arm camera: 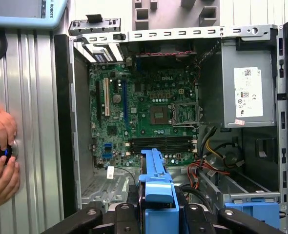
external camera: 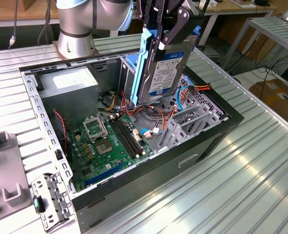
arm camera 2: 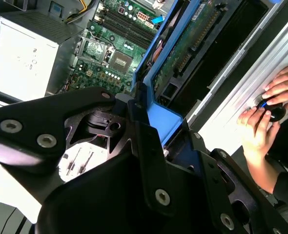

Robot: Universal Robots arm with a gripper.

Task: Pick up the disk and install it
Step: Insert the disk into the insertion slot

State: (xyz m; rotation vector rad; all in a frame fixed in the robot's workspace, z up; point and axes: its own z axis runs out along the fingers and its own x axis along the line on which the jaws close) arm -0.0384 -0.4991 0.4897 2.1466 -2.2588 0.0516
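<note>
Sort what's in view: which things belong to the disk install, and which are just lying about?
In the job: the disk, held on edge in the claw; the open computer case beneath it.
Lying about: loose metal bracket; grey fixture blocks on the table; a person's hands beside the case.

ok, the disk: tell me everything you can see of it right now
The disk is a flat dark metal drive, white-and-blue label on one face, green circuit board on the other, blue plastic rails along its sides. It stands on end, slightly tilted, clamped at the top by the tool, hanging over the open computer case. Its lower end is near the cables; contact there can't be told.
</note>
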